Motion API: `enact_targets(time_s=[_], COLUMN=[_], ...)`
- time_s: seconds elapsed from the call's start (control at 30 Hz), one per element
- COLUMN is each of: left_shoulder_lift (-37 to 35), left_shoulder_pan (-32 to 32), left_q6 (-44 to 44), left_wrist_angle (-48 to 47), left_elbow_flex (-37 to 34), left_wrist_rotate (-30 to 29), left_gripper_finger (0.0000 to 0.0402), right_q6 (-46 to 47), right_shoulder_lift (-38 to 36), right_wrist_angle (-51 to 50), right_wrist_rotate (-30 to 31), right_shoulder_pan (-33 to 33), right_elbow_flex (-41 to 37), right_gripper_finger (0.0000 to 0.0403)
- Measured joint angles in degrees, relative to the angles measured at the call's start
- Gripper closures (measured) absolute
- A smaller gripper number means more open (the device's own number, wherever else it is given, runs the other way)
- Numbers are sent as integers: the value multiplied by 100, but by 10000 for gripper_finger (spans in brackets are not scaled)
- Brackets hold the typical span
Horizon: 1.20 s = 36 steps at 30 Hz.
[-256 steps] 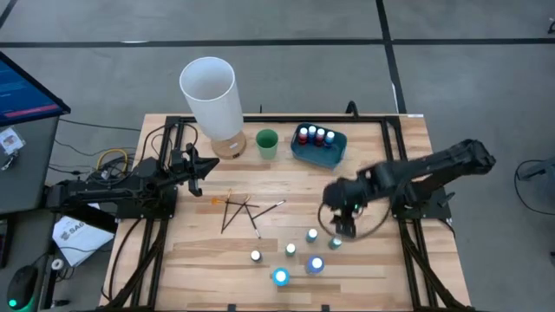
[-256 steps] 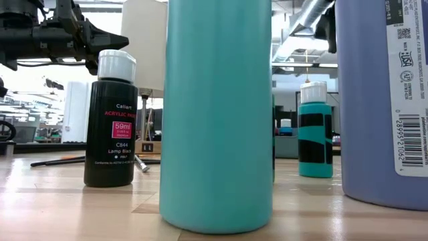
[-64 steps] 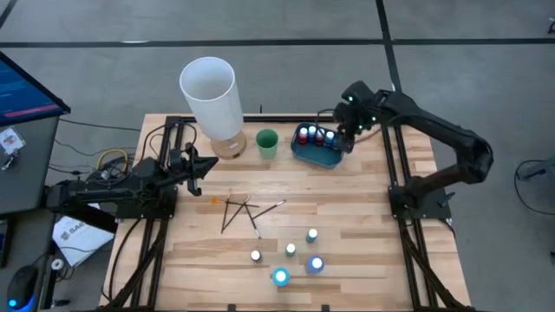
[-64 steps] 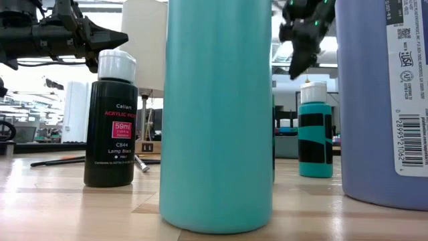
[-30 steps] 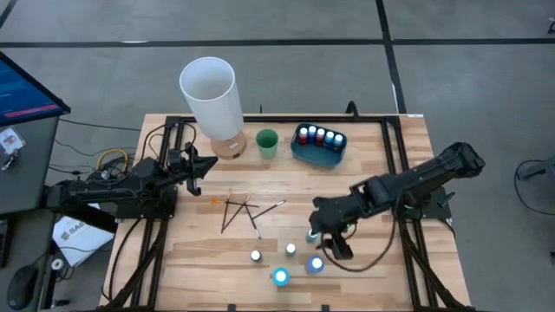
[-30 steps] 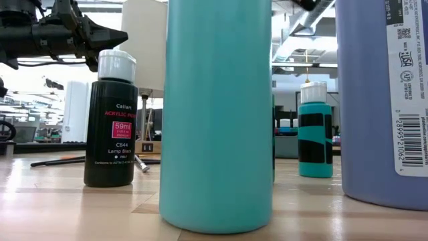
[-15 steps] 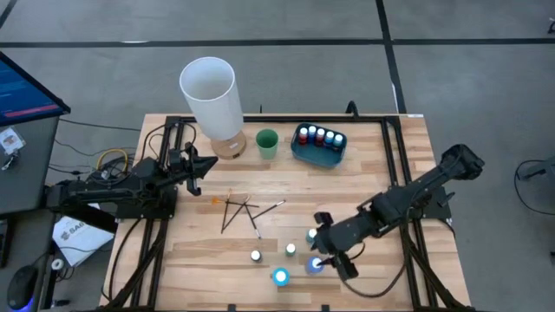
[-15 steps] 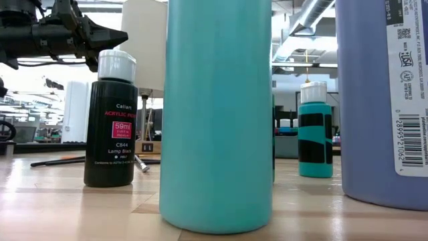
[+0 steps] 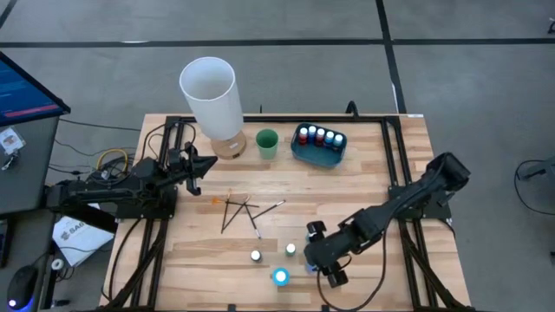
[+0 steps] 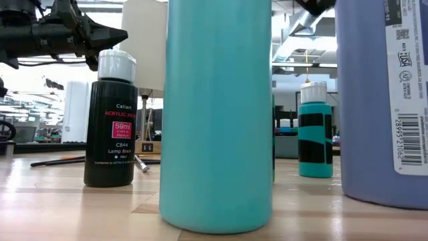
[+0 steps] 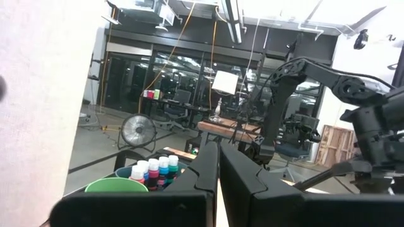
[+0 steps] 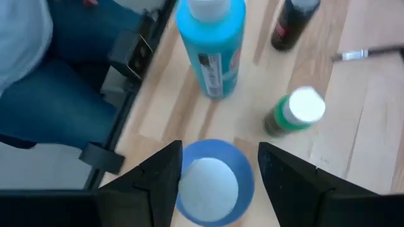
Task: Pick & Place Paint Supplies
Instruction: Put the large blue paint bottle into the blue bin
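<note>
Right gripper (image 12: 214, 170) of mine hangs open around the big blue plastic bottle with a white cap (image 12: 208, 183) near the wooden table's (image 9: 381, 186) front edge, so I can squeeze and lift it.

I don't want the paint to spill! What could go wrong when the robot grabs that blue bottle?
The right gripper has its fingers open on either side of the blue bottle. The turquoise bottle and the green bottle stand close by, so a finger could bump one over. If the fingers close off-centre, the blue bottle might tip or slip instead of lifting.
</note>
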Motion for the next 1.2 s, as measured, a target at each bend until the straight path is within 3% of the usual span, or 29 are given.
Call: enact_targets(time_s=[0.3, 0.87, 1.2], left_shoulder_lift=[13, 13, 13], left_shoulder_pan=[0, 0, 0], left_q6=[0, 0, 0], left_wrist_angle=[1, 38, 39], left_elbow_flex=[-2, -2, -2], left_wrist_rotate=[0, 0, 0], left_gripper_finger=[399, 399, 399], right_q6=[301, 383, 819], right_shoulder_lift=[-33, 3, -14], right_wrist_angle=[-224, -481, -2029], right_wrist_rotate=[-150, -89, 43], right_shoulder_pan=[65, 72, 116], right_elbow_flex=[78, 93, 552], right_gripper_finger=[208, 284, 282])
